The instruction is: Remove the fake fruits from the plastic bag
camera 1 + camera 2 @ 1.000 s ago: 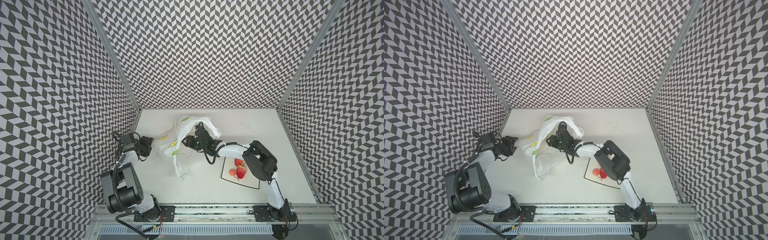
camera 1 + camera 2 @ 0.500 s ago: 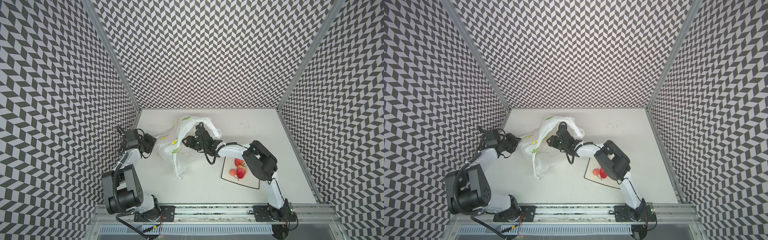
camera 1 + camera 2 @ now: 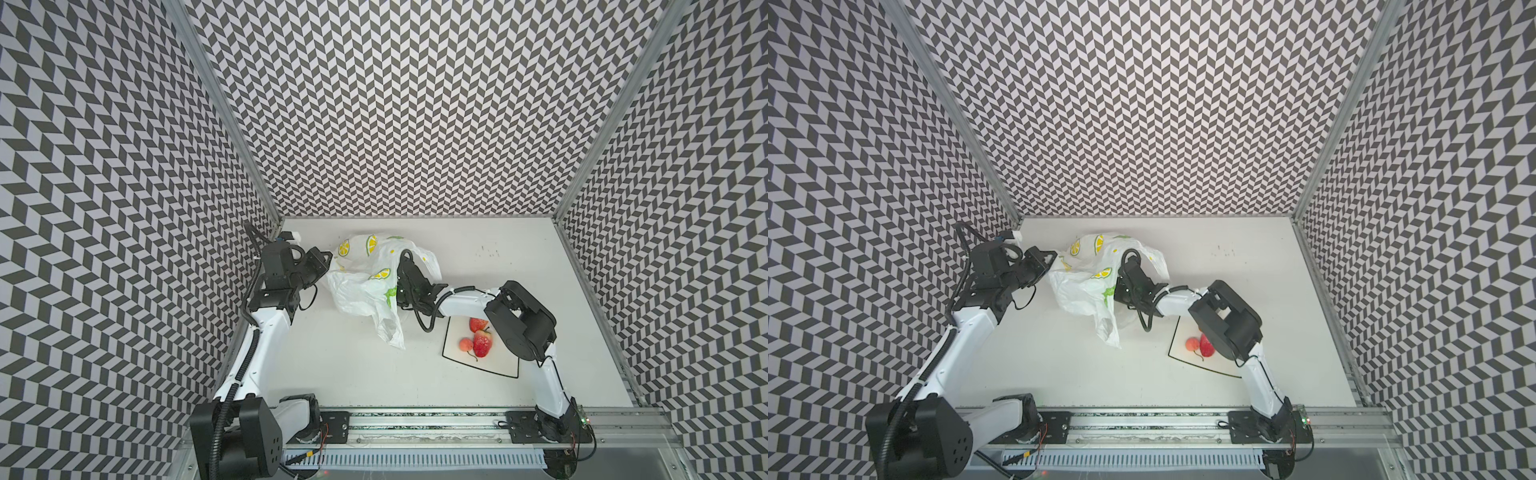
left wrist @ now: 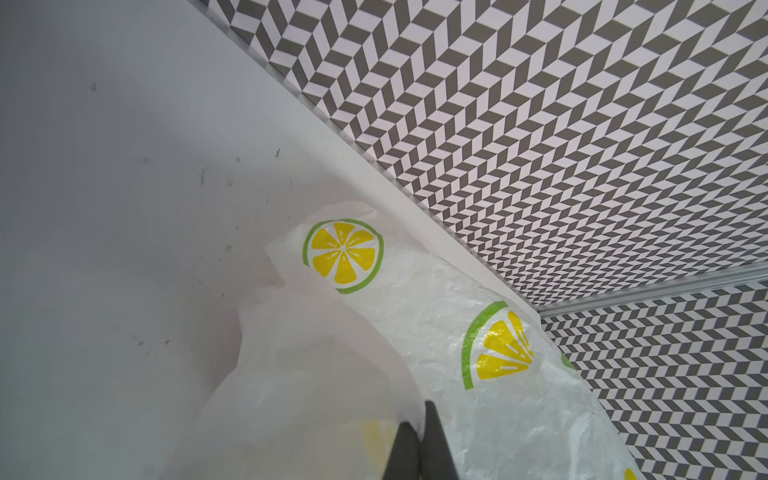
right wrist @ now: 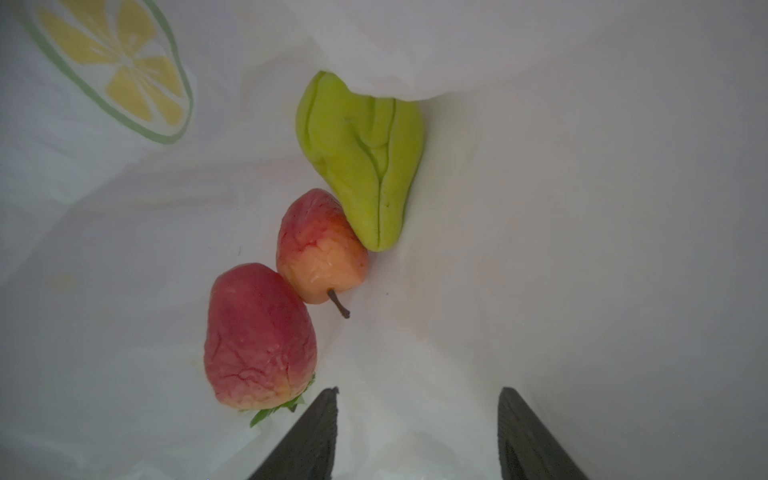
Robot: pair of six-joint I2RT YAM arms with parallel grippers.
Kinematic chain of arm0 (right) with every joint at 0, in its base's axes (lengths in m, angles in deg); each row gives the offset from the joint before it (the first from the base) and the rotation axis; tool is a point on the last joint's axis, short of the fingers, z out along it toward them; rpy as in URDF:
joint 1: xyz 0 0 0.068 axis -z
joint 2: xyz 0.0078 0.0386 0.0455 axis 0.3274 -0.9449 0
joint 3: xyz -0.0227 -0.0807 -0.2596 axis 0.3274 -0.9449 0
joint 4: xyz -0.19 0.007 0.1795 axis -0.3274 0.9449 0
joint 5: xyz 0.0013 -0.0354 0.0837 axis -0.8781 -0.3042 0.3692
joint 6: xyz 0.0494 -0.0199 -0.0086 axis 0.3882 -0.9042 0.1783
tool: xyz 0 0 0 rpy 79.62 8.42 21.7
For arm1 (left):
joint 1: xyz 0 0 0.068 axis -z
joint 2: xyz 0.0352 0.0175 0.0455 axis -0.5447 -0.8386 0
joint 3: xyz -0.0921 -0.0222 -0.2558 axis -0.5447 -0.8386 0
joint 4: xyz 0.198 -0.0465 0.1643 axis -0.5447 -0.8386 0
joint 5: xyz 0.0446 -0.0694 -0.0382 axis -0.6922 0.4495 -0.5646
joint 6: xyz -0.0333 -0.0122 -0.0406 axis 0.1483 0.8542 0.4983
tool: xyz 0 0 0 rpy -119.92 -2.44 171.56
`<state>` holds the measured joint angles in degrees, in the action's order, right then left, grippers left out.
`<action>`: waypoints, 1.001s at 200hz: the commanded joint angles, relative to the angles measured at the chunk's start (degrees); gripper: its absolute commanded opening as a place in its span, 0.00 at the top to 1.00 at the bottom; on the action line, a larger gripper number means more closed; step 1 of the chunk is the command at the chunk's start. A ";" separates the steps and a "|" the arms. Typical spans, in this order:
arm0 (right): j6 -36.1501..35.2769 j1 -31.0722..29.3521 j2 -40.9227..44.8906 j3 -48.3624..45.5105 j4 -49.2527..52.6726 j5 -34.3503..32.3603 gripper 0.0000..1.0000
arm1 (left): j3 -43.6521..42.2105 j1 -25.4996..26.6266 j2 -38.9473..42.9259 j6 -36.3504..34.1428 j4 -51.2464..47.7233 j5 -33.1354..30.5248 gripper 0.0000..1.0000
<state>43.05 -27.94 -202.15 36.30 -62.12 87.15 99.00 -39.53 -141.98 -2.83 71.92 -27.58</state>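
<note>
Left of centre in a top view, the left gripper [image 3: 323, 261] reaches sideways, pinched tight on the plastic bag [image 3: 360, 286] rim — the right gripper [image 5: 417, 392], jaws apart, sits inside near three fake fruits [image 5: 257, 336].

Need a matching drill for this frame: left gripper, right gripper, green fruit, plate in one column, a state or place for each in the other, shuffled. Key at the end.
Column one:
1. left gripper
2. right gripper
3. green fruit
4. plate

Column two:
A. open, inside the bag
B. holds strawberries
C. shut on the bag's film
D. lies in the bag next to a stemmed fruit

Pairs: 1-C, 2-A, 3-D, 4-B
</note>
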 commanded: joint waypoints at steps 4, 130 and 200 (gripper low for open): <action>-0.04 0.03 3.11 -0.96 -1.08 -1.19 0.38 | -4.70 -3.91 -0.83 -2.17 -1.56 -0.23 1.00; -1.68 -0.02 6.38 -4.13 -0.98 -1.21 0.35 | -2.00 5.03 3.13 -9.33 1.83 9.21 1.00; -2.04 -0.26 6.86 -6.52 -1.12 -1.35 0.33 | -9.46 -1.61 -1.68 -8.06 -3.23 -0.32 1.00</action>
<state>41.76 -27.96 -197.98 30.51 -61.53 86.40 91.02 -40.16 -142.85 -10.04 72.54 -23.23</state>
